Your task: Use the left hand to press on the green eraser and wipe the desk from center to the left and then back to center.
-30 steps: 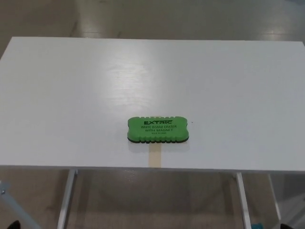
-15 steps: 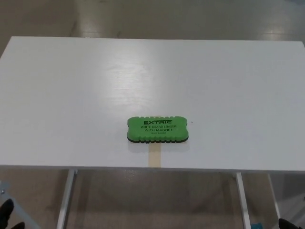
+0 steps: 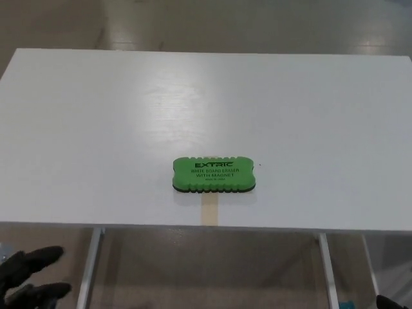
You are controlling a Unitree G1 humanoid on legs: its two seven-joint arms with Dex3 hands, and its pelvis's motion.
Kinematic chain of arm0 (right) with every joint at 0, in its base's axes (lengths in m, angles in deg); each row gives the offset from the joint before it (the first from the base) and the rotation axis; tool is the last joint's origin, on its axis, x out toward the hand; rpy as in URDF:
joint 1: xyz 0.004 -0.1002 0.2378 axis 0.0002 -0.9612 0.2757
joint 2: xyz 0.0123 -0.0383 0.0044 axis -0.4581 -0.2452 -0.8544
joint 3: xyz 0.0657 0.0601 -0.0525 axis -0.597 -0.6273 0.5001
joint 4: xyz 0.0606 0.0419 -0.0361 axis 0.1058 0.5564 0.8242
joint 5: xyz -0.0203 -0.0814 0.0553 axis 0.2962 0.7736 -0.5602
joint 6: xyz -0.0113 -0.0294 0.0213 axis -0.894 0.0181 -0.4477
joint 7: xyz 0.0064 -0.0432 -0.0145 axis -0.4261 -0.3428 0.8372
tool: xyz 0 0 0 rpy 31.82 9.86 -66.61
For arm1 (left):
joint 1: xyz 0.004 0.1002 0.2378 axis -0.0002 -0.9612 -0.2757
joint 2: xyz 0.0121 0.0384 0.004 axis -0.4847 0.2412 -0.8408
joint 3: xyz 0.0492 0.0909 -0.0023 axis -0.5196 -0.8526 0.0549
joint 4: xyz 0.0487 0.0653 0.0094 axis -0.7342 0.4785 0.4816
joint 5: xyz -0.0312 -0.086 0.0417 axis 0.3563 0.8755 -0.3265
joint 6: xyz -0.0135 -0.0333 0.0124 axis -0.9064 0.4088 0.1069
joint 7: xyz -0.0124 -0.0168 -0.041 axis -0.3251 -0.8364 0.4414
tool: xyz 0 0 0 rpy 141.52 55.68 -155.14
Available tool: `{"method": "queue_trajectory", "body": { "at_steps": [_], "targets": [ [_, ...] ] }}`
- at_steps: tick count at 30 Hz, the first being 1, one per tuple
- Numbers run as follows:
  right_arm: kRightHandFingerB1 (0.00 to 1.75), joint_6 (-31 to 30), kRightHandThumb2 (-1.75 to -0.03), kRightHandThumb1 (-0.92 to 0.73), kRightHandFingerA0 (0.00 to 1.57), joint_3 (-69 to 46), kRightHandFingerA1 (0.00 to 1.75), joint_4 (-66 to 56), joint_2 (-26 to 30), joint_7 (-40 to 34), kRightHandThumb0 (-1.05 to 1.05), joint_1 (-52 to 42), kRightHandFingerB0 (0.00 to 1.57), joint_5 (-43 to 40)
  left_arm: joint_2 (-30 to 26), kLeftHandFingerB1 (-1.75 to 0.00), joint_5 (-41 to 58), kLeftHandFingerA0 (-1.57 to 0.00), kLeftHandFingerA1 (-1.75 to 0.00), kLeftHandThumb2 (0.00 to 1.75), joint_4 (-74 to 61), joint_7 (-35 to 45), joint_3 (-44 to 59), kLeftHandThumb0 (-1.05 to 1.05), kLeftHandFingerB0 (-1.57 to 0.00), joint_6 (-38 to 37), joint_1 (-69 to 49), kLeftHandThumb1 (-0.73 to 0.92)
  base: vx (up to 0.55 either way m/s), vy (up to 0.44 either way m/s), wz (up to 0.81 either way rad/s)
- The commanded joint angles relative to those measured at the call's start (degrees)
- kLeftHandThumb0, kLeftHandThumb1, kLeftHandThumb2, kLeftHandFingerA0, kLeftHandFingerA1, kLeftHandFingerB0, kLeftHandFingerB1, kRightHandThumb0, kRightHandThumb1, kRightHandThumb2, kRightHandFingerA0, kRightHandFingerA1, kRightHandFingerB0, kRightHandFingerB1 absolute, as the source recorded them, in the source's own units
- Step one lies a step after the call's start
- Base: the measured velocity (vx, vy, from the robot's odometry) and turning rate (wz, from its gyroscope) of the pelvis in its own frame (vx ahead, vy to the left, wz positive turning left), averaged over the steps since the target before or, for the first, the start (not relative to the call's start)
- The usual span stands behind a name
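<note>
One green whiteboard eraser (image 3: 214, 175) lies flat on the white surface (image 3: 96, 129), near the front edge and roughly at the middle of its width. Its long side runs left to right, and black lettering on its top reads EXTRIC, with smaller lines beneath. A dark base layer shows under the green along its near side. Just in front of the eraser, a short tan strip of tape (image 3: 208, 215) runs from its near edge to the front edge of the surface. The eraser sits in the same spot as half a second ago, untouched.

What has changed is at the lower left corner. The left hand (image 3: 29, 277) has risen into view below the surface's front edge, beside the left metal leg (image 3: 90, 267). Half a second ago only a small dark tip showed there; now two thick black fingers (image 3: 35, 257) are seen, spread apart one above the other and holding nothing. The hand is well apart from the eraser and lower than the surface top.

At the lower right corner a small dark tip of the right hand (image 3: 388, 302) shows at the picture's edge, much as before; whether its fingers are apart or closed cannot be told. The right metal leg (image 3: 327, 270) stands under the surface near it.
</note>
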Motion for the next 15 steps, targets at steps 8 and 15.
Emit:
{"method": "queue_trajectory", "body": {
  "at_steps": [8, 15],
  "targets": [
    [0.35, 2.25, -0.62, -0.73, 0.55, 1.06, 0.44, 1.23, 0.5, -3.54, -0.36, -0.08, 0.41, 1.28, -10.36, -1.14, 20.49, -0.62, -0.86, 0.83, -29.95, 30.21, -9.23, 0.05, -0.67, 12.43, -5.61, 0.82, 0.0, 0.0, 0.0],
    [0.36, 1.58, -0.63, -0.74, 0.54, 1.18, 0.4, 1.38, 0.21, -3.91, -0.38, -0.33, 0.44, 1.12, -8.16, -1.12, 22.72, -0.73, -0.92, 0.96, -37.29, 20.49, -6.41, 0.14, -0.83, 14.04, -0.29, 0.77, 0.0, 0.0, 0.0]
  ]
}}
